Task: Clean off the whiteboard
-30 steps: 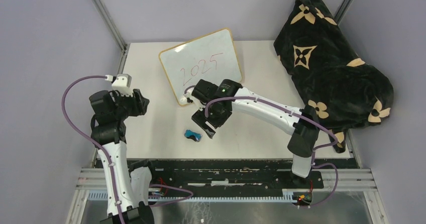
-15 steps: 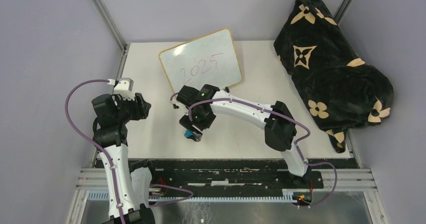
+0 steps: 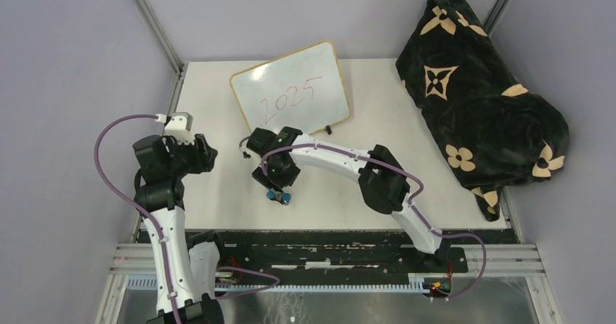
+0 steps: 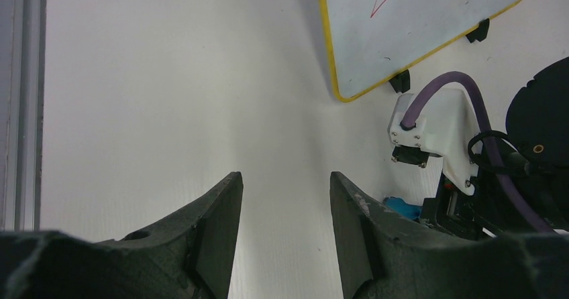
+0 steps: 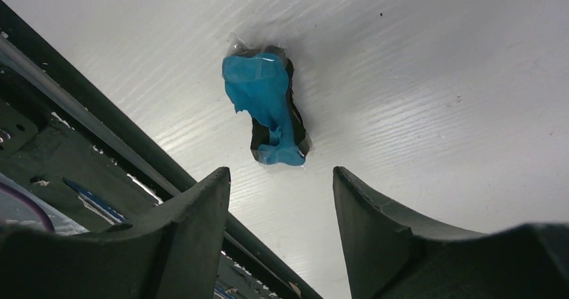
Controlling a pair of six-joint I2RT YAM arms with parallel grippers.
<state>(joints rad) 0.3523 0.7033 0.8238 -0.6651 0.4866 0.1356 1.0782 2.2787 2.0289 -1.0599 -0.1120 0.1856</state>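
Observation:
The whiteboard lies tilted at the back middle of the table, with "2025" in red on it; its near corner and two black feet show in the left wrist view. A small blue and black eraser lies near the table's front edge. My right gripper hangs just above it, open and empty; in the right wrist view the eraser lies just beyond the open fingertips of the right gripper. My left gripper is open and empty over bare table to the left, also shown in its wrist view.
A black blanket with tan flower patterns is heaped at the right side. A black slotted rail runs along the table's near edge, close to the eraser. Grey walls close in the table on three sides.
My right arm has swung left and lowered to just above the eraser. The left arm has barely shifted.

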